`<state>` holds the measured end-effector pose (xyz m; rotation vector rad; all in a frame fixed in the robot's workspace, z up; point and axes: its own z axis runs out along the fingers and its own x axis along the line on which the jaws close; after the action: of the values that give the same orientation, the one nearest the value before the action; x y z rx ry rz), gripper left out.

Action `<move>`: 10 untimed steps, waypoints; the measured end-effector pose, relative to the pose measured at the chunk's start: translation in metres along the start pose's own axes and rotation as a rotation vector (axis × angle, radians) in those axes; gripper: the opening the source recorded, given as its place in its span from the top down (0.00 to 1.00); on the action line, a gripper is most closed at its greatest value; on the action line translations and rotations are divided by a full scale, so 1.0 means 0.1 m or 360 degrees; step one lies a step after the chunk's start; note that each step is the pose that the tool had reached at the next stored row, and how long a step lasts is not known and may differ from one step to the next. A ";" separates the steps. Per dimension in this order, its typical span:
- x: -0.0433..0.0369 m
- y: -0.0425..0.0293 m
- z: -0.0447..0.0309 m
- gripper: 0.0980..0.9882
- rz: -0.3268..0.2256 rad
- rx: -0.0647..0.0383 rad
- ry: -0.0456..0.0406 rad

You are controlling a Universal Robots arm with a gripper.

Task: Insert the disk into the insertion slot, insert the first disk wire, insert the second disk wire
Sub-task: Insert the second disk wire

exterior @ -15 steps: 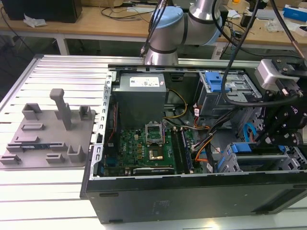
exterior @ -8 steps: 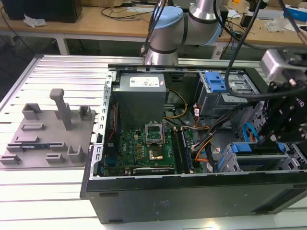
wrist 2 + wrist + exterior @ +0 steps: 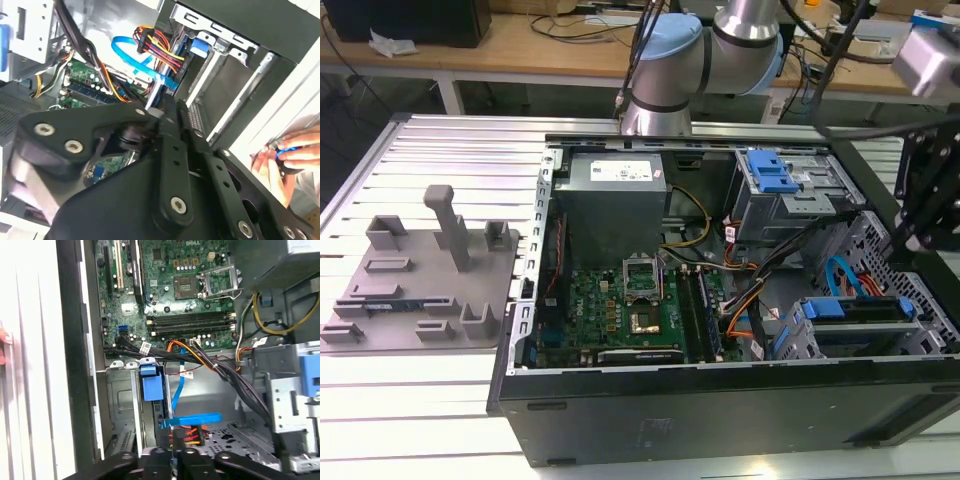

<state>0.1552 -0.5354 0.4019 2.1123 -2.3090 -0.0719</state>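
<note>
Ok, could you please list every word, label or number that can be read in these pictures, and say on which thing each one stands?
No text can be quoted with certainty.
power supply's white label: print too small to read.
motherboard: white markings, too small to read.
white tags on the black cables: too small to read.
tall drive bay's white label: too small to read.

Overhead light is even; white glare washes out the table (image 3: 35,340) beside me; my near linkage blurs dark.
</note>
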 end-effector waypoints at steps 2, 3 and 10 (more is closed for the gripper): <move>0.000 0.000 -0.009 0.99 0.0000 0.0000 0.0000; 0.000 0.001 -0.008 0.99 0.0000 0.0000 0.0000; 0.000 0.000 -0.011 0.99 0.0000 0.0000 0.0000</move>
<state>0.1552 -0.5354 0.4029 2.1125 -2.3089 -0.0718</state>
